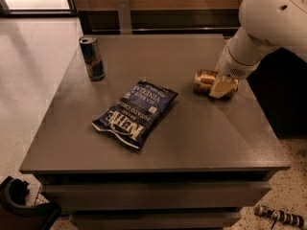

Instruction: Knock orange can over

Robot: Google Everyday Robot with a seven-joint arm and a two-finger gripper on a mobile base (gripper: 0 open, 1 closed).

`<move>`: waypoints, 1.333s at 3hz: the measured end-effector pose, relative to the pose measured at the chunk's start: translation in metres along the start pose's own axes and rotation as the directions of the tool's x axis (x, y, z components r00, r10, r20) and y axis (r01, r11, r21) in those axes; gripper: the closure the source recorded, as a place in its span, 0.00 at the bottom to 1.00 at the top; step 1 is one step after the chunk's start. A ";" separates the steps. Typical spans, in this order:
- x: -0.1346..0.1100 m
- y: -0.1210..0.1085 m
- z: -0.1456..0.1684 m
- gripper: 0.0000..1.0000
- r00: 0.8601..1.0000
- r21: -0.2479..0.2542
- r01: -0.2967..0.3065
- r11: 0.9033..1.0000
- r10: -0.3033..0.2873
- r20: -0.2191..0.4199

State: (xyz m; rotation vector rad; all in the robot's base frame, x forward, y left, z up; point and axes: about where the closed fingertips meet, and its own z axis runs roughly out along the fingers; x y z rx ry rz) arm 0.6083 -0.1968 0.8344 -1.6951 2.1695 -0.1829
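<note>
The orange can (204, 80) lies on its side on the grey table (192, 133), at the right, its length running left to right. My gripper (221, 86) is at the can's right end, in front of it and touching or nearly touching it, with a pale finger (218, 86) over the can. The white arm comes in from the upper right and hides the can's right end.
A slim blue-and-silver can (92, 58) stands upright at the table's back left. A dark blue chip bag (135, 113) lies flat in the middle. The table's right edge is close to the gripper. A dark object (19, 206) sits on the floor at lower left.
</note>
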 end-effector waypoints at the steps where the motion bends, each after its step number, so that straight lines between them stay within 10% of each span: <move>1: -0.001 0.001 0.001 0.41 1.000 -0.001 0.001 1.000 -0.001 0.000; 3: -0.002 0.002 0.002 0.00 1.000 -0.004 0.004 1.000 -0.004 -0.001; 4: -0.002 0.002 0.002 0.00 1.000 -0.004 0.004 1.000 -0.004 -0.001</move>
